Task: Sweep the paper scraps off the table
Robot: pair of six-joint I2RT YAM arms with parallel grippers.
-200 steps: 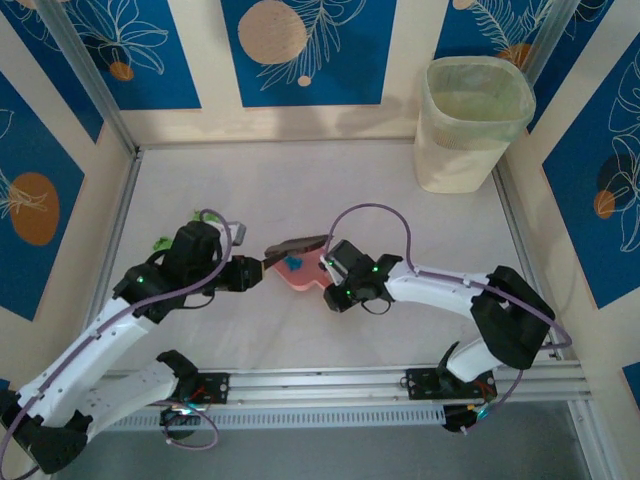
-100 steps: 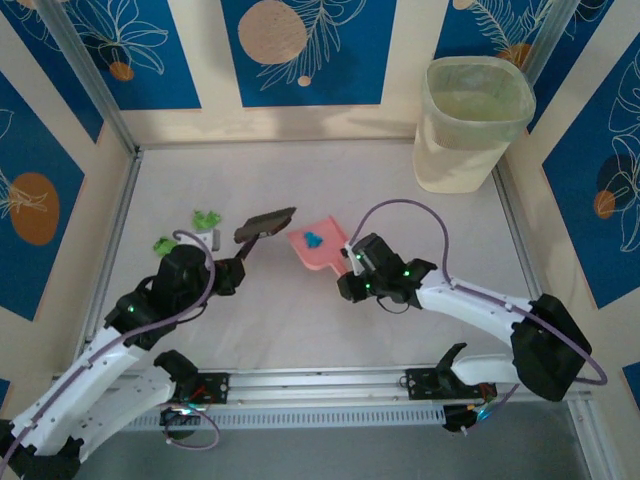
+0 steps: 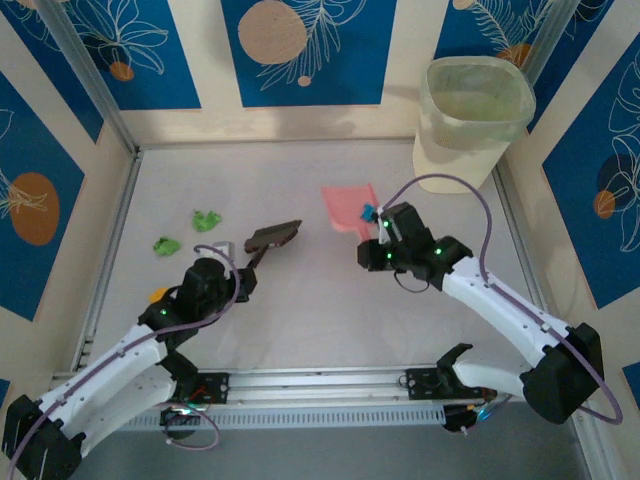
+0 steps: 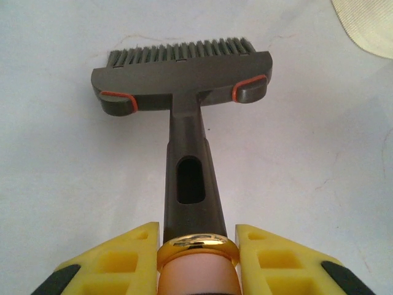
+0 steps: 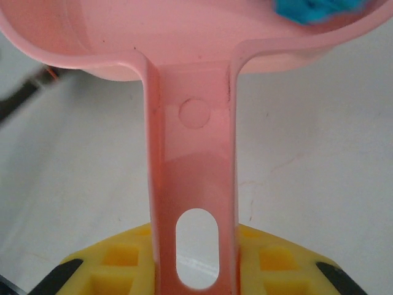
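Left fingers (image 4: 144, 252): clenched on the brush (image 4: 184, 92) handle, bristle head out ahead.
Right fingers (image 5: 132, 255): clamped on the dustpan (image 5: 190, 153) handle.
Blue scrap (image 5: 313, 9): in the pan, ahead of the right fingers.
Green scraps (image 3: 207, 219): on the surface (image 3: 300, 320), left of the left fingers.
Orange scrap (image 3: 158, 295): behind them, beside that arm.

The blue paper scrap (image 5: 316, 9) in the dustpan (image 5: 123, 31) is cut by the right wrist view's top edge.
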